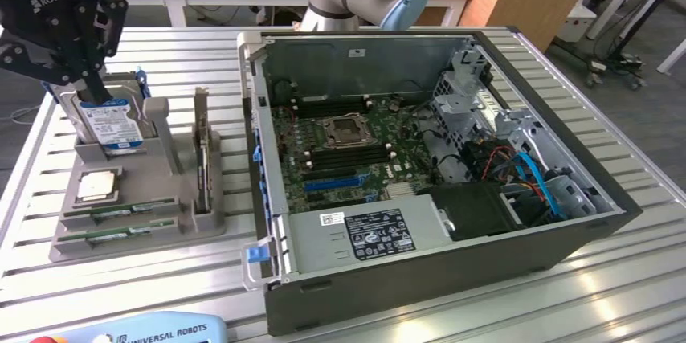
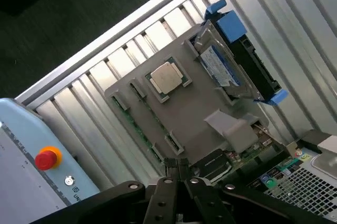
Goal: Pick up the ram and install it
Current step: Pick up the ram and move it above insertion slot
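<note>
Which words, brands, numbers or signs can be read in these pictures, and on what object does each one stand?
"UNIVERSAL ROBOTS": on the light blue pendant at the exterior view's lower edge.
"ROBOTIQ", last letter unclear: on the black gripper.
Label on the power supply: too small to read.
Label on the hard drive: too small to read.

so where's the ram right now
On the exterior view's left, two ram sticks lie in the grey holder, at its near end beside the processor chip, left of the open computer case.
</note>
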### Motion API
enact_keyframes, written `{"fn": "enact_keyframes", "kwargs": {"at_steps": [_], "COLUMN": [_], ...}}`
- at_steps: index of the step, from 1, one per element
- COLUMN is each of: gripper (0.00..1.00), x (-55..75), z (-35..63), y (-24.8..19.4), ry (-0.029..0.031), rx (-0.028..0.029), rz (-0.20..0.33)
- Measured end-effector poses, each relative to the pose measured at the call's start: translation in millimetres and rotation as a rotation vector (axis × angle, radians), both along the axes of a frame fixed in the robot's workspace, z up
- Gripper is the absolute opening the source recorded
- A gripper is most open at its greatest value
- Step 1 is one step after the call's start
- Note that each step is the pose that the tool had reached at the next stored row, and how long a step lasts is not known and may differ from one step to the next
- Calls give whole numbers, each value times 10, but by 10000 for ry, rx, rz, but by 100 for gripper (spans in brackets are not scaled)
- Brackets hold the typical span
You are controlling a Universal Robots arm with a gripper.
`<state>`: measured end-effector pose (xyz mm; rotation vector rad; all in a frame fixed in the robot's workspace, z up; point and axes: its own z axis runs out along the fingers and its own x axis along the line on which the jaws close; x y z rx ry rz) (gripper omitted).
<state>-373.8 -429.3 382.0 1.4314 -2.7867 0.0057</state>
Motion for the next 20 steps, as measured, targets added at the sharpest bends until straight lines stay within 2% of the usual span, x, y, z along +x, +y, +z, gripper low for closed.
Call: {"fn": "enact_keyframes", "kwargs": {"at_steps": [8,20], "gripper": [10,10], "x": [0,-2], "z": [-4,-13], "y": [0,0], "ry": [0,4], "rx": [-17,-123], "rz": [1158,2907]}}
